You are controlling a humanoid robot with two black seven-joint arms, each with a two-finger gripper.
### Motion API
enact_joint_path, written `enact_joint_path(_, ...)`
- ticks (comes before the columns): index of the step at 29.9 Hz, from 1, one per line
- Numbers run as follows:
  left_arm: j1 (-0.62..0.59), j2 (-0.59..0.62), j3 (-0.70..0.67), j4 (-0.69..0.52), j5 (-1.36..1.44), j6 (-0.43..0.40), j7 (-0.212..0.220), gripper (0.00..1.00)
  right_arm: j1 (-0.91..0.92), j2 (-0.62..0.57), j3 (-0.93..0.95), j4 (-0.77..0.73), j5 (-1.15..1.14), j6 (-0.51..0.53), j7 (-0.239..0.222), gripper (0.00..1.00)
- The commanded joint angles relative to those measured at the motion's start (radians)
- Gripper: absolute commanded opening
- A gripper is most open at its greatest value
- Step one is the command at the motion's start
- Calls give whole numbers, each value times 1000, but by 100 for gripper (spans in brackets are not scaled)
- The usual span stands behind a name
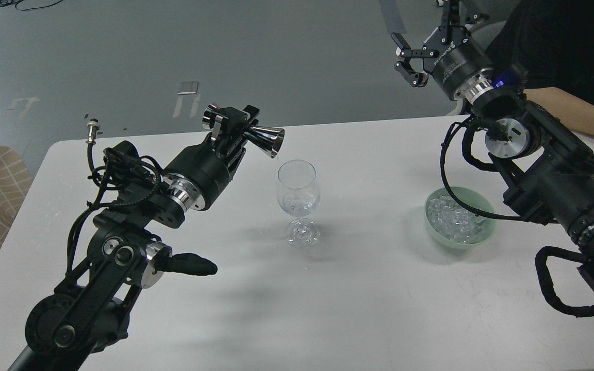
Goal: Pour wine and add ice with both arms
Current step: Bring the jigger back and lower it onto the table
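– How many things sat on the white table?

– One wine glass stood in the middle. One green bowl sat well to the right of the glass, apart from it. The bowl was full of ice, too many clear cubes to count.

– And the arms?

– Two black ones. The left gripper was up just left of the glass, squeezed shut on one shiny metal cup. The cup lay tipped sideways with its wide mouth above the rim of the glass. The right gripper hung high, far to the right of the glass, behind the bowl. Its fingers were spread apart and held nothing.

– Where was the wine?

– A thin clear line ran from the cup's mouth down to the glass. The wine in the glass was very hard to see. Something clear sat low in the glass bowl, but I could not tell how much.

– Anything cut off?

– Yes. A person's bare arm lay on the table far right of the glass, half hidden by the right arm.
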Motion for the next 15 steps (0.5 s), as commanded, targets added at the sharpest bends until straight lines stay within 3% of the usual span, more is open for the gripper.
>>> enact_joint_path(1,-16,20,9,-1,25,-5,0,0,0,0,0,-1,0,-1,0,100)
enact_joint_path(4,-25,25,9,-1,28,-7,0,0,2,0,-1,-1,0,-1,0,100)
enact_joint_path(9,-24,-3,-36,-1,-59,4,40,0,2,0,-1,-1,-1,-1,-2,100)
enact_joint_path(15,-9,-20,-203,2,-497,52,46,0,3,0,-1,-1,-1,-1,-2,100)
